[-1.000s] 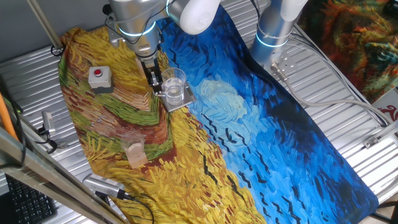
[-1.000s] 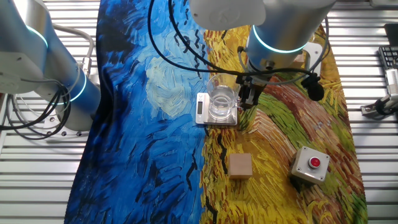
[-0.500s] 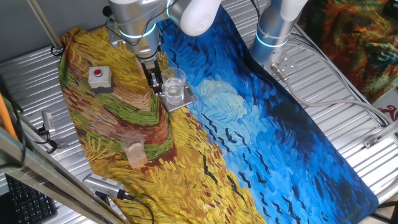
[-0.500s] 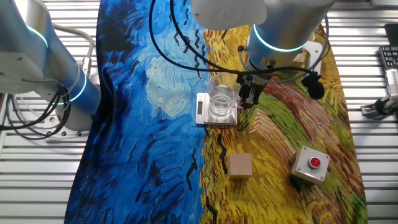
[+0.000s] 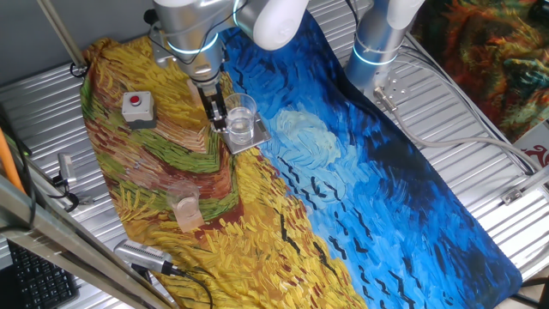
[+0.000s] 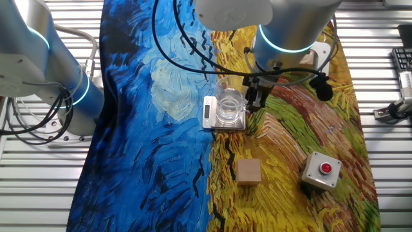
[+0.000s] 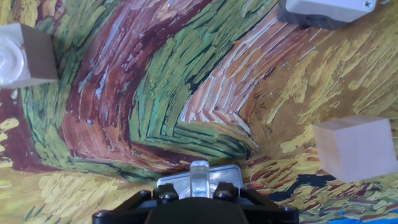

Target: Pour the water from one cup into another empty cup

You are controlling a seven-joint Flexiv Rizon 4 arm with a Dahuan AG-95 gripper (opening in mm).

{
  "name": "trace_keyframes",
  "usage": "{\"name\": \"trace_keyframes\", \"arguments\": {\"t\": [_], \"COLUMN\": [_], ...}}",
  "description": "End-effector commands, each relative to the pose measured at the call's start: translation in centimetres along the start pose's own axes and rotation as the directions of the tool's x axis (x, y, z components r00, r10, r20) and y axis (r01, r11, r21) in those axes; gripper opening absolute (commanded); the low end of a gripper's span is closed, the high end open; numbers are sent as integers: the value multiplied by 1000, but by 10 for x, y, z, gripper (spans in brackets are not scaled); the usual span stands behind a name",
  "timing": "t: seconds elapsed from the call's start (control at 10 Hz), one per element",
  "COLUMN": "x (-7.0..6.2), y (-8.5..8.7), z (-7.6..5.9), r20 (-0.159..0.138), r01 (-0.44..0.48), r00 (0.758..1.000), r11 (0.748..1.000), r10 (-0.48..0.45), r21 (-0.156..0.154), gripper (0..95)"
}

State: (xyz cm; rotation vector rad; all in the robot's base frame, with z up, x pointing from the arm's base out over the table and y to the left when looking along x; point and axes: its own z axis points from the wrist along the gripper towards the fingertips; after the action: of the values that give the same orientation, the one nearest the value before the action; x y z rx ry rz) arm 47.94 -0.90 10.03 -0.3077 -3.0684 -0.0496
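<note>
Readable text: none in any view.
Scale (image 6: 208,112) display: too small to read.
Red button box (image 6: 320,170): unmarked.

The water can be made out inside the clear tumbler (image 5: 241,120). In the hand view the gripper (image 7: 199,186) is cut by the bottom edge, and the grey box (image 7: 326,11) by the top edge.

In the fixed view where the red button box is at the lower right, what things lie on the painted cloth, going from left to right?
Small scale → clear cup standing on it → wooden block → red button box.
</note>
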Motion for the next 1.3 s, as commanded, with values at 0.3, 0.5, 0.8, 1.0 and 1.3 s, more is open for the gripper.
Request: {"name": "trace_keyframes", "arguments": {"t": [0.3,0.5,0.8,1.0,1.3], "x": [1,2,2,2,2], "y": [0,0,0,0,0], "z": [1,1,1,1,1], "r20": [-6,-16,-19,-19,-16], "r01": [15,22,27,26,27], "r00": [1000,1000,999,999,999], "r11": [1000,1000,1000,1000,1000], "r10": [-15,-22,-27,-26,-27], "r21": [5,6,7,7,6], "gripper": [380,380,190,190,190]}}
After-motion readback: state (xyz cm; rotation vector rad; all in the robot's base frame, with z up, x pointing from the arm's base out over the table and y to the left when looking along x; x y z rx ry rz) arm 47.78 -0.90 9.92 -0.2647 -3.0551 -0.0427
